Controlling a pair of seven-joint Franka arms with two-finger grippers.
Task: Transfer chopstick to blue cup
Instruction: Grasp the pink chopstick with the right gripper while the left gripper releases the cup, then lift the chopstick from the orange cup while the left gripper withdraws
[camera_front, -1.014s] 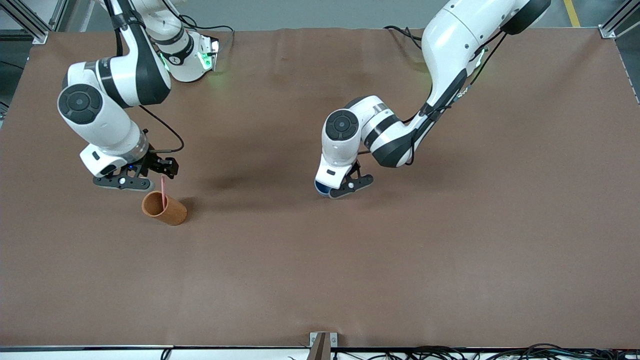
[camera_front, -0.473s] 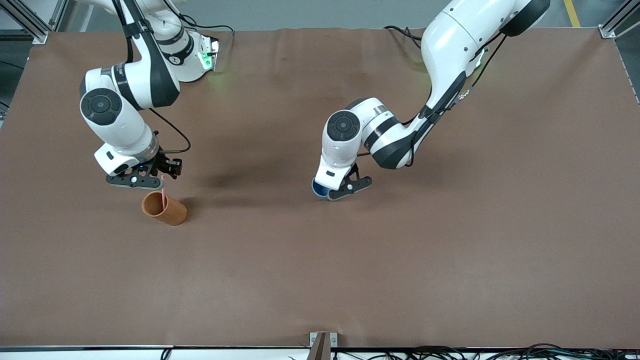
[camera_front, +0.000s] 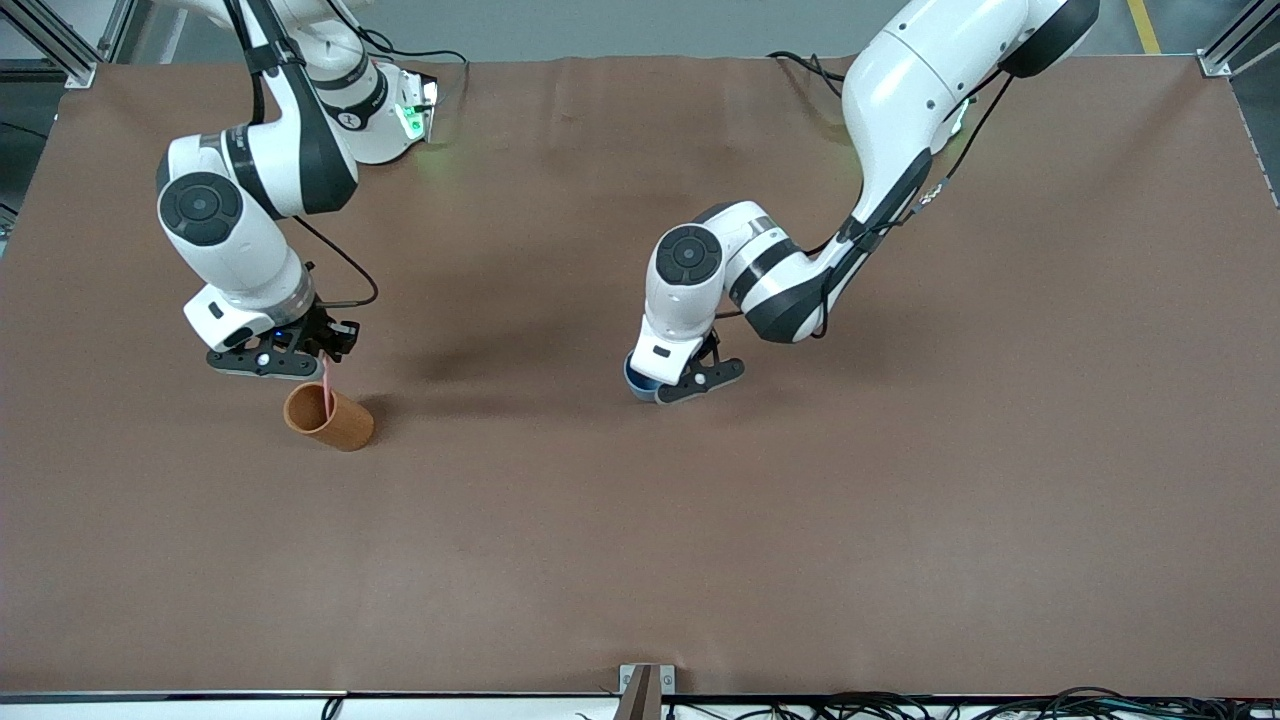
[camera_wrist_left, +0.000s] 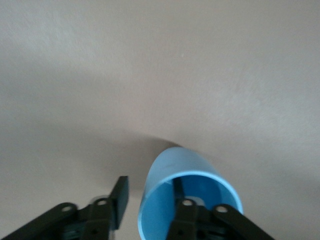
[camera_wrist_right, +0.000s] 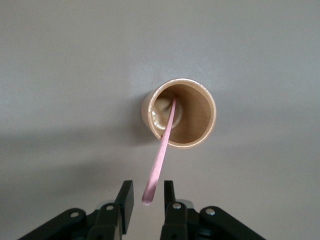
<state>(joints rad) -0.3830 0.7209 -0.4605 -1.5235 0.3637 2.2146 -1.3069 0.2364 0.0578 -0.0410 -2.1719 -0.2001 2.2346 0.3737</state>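
The right gripper (camera_front: 300, 357) hangs just above the orange cup (camera_front: 329, 418), which stands on the brown table (camera_front: 900, 500) toward the right arm's end. A pink chopstick (camera_front: 328, 388) leans out of that cup, its lower end resting on the cup's floor and its upper end rising between the right gripper's fingers. In the right wrist view the gripper (camera_wrist_right: 144, 198) has its fingers a narrow gap apart, one on each side of the chopstick's (camera_wrist_right: 161, 156) top; the stick's tip sits in that gap with a sliver of table showing on both sides, so the fingers are not clamped on it. The orange cup (camera_wrist_right: 197, 135) is seen from above, upright, with the stick crossing its rim. Near the table's middle, the left gripper (camera_front: 690, 383) is low over the blue cup (camera_front: 637, 378), of which only a curved blue edge shows in the front view, under the wrist. In the left wrist view the gripper (camera_wrist_left: 150, 197) straddles the wall of the blue cup (camera_wrist_left: 172, 165): one finger stands outside the cup, clear of its wall, and the other reaches down inside the rim. The fingers are apart and not pinching the wall. The two cups stand well apart.
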